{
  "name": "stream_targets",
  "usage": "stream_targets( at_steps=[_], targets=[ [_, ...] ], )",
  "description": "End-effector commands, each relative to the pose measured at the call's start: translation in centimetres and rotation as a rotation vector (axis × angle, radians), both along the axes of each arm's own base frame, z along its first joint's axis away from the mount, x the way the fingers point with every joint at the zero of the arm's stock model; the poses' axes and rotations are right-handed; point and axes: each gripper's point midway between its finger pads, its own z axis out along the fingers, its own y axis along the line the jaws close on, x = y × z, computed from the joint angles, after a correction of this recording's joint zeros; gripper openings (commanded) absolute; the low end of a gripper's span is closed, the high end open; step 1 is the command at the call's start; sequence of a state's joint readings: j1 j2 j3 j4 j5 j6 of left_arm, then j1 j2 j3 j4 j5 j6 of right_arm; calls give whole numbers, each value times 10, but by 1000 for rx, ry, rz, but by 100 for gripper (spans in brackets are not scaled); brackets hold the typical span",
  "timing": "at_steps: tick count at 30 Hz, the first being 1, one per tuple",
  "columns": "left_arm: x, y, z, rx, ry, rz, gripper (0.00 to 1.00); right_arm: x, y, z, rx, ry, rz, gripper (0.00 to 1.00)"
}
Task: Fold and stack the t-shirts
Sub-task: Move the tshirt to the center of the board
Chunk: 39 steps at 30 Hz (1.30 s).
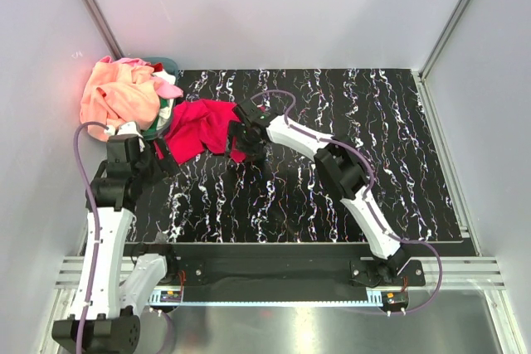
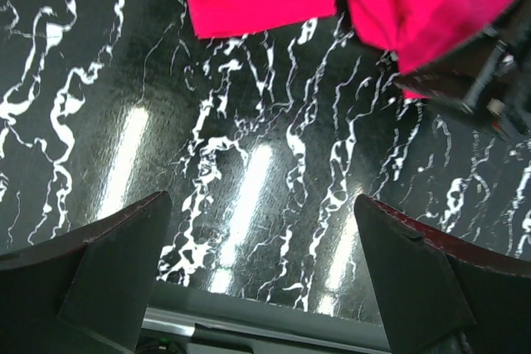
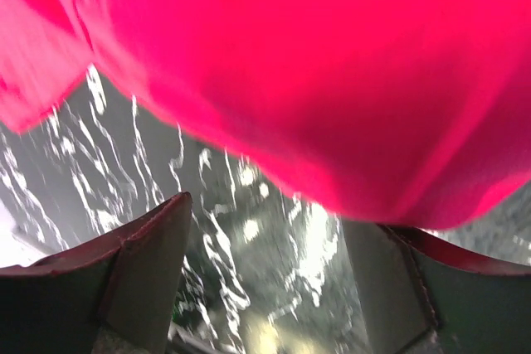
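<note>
Where the overhead camera looks down, the crimson t-shirt lies crumpled at the far left of the black marbled table, beside a heap of peach and pink t-shirts, and the right gripper sits at its right edge. From the left wrist, the left gripper is spread wide over bare table, with nothing between its 2 fingers. From the right wrist, the right gripper is also parted, and the crimson t-shirt hangs just ahead, ungripped.
</note>
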State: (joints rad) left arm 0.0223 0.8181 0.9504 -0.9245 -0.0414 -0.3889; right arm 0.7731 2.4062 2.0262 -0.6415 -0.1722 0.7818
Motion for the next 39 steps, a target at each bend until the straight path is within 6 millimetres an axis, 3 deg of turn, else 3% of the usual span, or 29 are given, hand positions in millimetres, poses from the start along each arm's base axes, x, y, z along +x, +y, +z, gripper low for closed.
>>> stream_targets(
  at_steps=[1,5,8,10,11,12,17,20,21,23,24,26,29,30,32,35,39],
  targets=[
    [7,0,18,16,-105,-15,99,26,-7,-10,-82,-52,-111,79],
    [2,1,27,14,-181,7,99,34,-17,-25,-157,-62,-154,79],
    [2,4,32,21,-232,25,99,33,-18,-35,-163,-54,-160,69],
    [1,6,32,26,-233,42,99,31,-20,-38,-169,-54,-162,56],
    [0,7,32,25,-233,47,99,34,-20,-36,-160,-65,-166,39],
    [0,7,32,28,-233,47,99,33,-20,-36,-158,-69,-162,30],
    [2,7,29,28,-220,49,99,34,-28,-7,-167,-121,-134,2],
    [5,7,26,28,-209,45,99,36,-41,30,-188,-186,-108,0],
    [6,6,25,26,-204,39,99,36,-47,58,-175,-221,-115,0],
    [11,-2,17,15,-176,-1,99,37,-68,81,-208,-261,-138,0],
    [13,-7,12,6,-155,-26,98,31,-82,105,-204,-288,-154,0],
    [16,-22,-7,-14,-57,-73,97,31,-114,122,-222,-291,-206,0],
    [17,-40,-20,11,14,-105,94,19,-176,149,-204,-270,-310,0],
    [18,-42,-22,22,18,-100,94,4,-201,160,-198,-275,-344,0],
    [18,-59,-27,-4,19,-124,94,-2,-237,169,-186,-286,-433,0],
    [17,-78,-42,-30,46,-145,94,-32,-275,179,-185,-324,-493,0],
    [15,-93,-67,-34,97,-153,94,-53,-299,169,-251,-301,-515,0]
  ],
)
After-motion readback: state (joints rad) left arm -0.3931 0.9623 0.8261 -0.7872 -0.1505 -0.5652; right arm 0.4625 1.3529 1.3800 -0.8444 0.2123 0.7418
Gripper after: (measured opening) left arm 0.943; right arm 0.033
